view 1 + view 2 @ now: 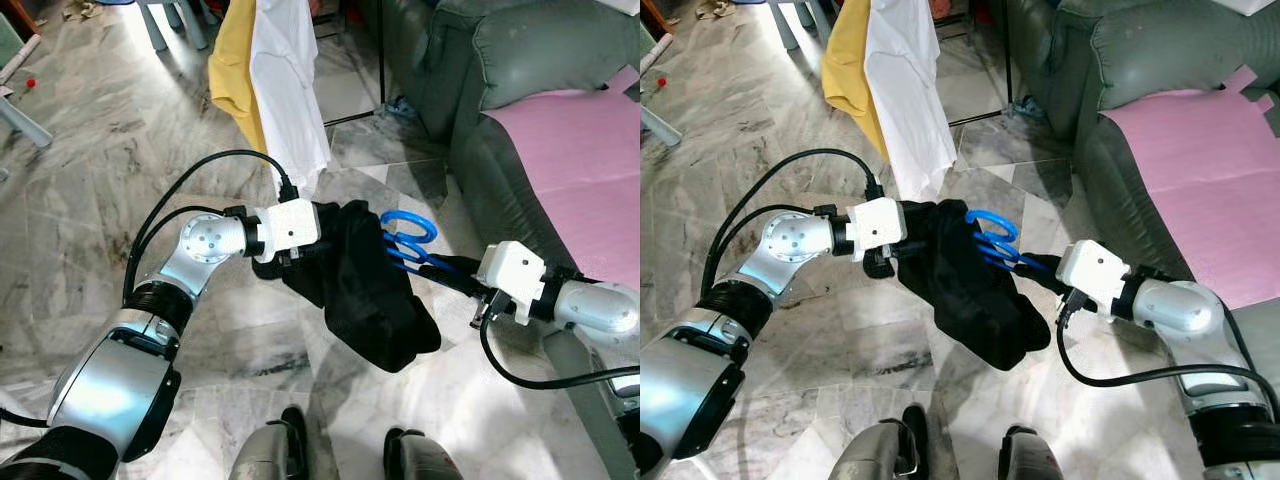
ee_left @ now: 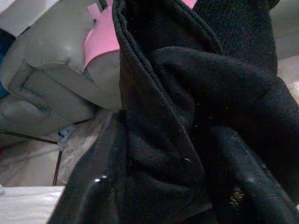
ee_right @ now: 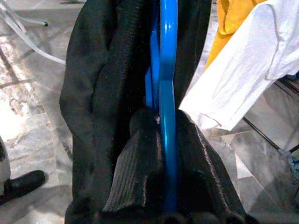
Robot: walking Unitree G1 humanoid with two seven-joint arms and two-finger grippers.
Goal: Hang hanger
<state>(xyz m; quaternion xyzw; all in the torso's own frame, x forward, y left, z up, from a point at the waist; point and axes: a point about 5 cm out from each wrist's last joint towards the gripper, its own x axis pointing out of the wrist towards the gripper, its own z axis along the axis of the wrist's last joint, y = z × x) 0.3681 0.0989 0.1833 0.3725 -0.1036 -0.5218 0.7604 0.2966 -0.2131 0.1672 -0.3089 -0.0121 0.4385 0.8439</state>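
Note:
A blue plastic hanger [image 1: 408,237] carries a black garment [image 1: 370,290] that hangs bunched between my two arms, above the marble floor. My right gripper [image 3: 161,140] is shut on the blue hanger [image 3: 167,70], its pads pressed on both sides of the bar. My left gripper [image 1: 300,262] is buried in the black garment [image 2: 187,116], and its fingers [image 2: 252,186] close around the folds of cloth. The garment covers most of the hanger.
A yellow shirt [image 1: 235,75] and a white shirt [image 1: 288,90] hang on a rack [image 1: 381,60] straight ahead. A grey sofa [image 1: 480,70] with a pink cover [image 1: 580,150] stands to the right. Grey chair legs [image 1: 175,25] are at the back left. My feet [image 1: 345,455] stand below.

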